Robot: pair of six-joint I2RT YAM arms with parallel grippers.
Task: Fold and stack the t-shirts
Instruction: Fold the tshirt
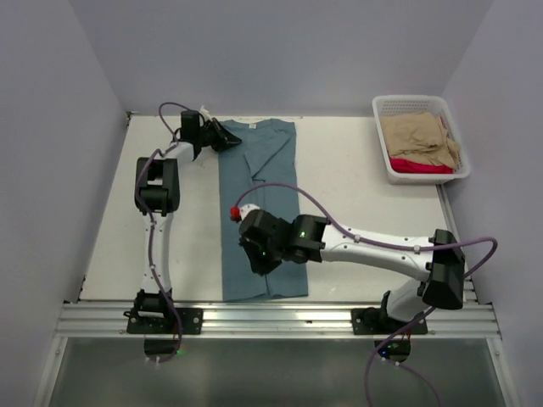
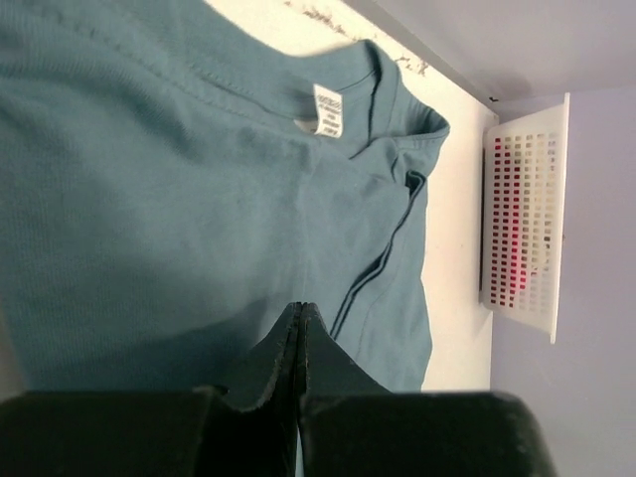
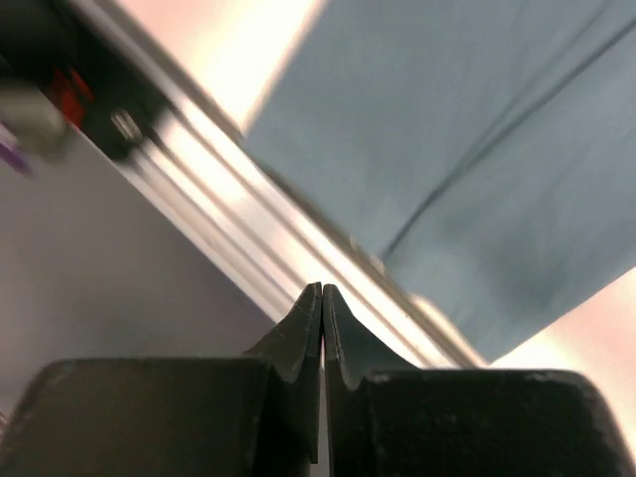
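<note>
A large teal-blue t-shirt (image 1: 254, 170) lies flat on the white table, folded lengthwise into a long strip with its collar at the far end. My left gripper (image 1: 229, 137) hovers at the collar's left side. In the left wrist view it (image 2: 298, 308) is shut with nothing between its fingers, and the teal cloth (image 2: 199, 199) and its neck label (image 2: 328, 109) lie beyond. My right gripper (image 1: 257, 264) is over the shirt's near end. In the right wrist view it (image 3: 321, 288) is shut and empty, with the hem (image 3: 447, 119) beyond. A tan t-shirt (image 1: 416, 136) and a red t-shirt (image 1: 420, 166) lie in the basket.
A white mesh basket (image 1: 407, 102) stands at the table's far right corner, also seen in the left wrist view as the basket (image 2: 522, 229). An aluminium rail (image 1: 271, 318) runs along the near table edge, seen in the right wrist view as the rail (image 3: 288, 248). Grey walls enclose three sides.
</note>
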